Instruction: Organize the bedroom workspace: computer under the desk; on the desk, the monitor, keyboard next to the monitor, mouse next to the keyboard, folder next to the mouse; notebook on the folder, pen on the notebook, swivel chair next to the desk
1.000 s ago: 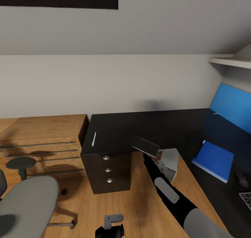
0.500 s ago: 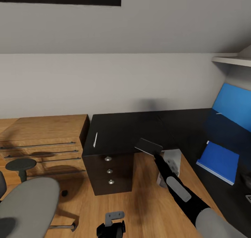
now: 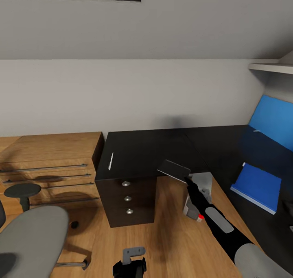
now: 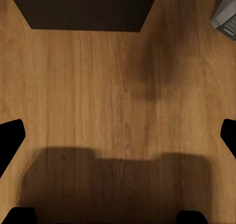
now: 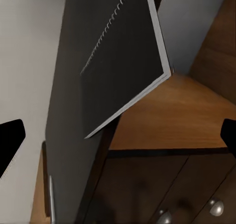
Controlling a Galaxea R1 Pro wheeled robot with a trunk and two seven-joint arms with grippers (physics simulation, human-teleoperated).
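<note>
swivel chair (image 3: 34,235) sits at far left on the floor, well off the desk (image 3: 162,146), with the wooden dresser (image 3: 51,158) behind it. pen (image 3: 110,161) lies on the surface near its left edge, long axis running front to back, not yet on anything. left end effector (image 4: 118,135) hangs low over bare floor, fingers spread wide and nothing between them. notebook (image 3: 174,170), dark cover, spiral along one side, sits tilted at the tip of the right end effector (image 3: 188,179), over the surface's front edge by the inner corner, just right of the drawer unit (image 3: 128,198). In the right wrist view the fingertips (image 5: 11,140) stand wide at the frame sides, so I cannot tell if they clamp the notebook or not. computer (image 3: 200,190) stands under the surface, just behind the right arm. Key relation: the blue folder (image 3: 257,186) lies flat on the right wing of the surface, off to the right of the notebook and well apart from it, long axis running along that wing. The right arm is nearer by far, so the notebook likely needs carrying rightward and over it. Versus a second ago: the whole view swung slightly, the notebook has held about the same spot by the inner corner, and the right forearm now lies further right across the computer.
</note>
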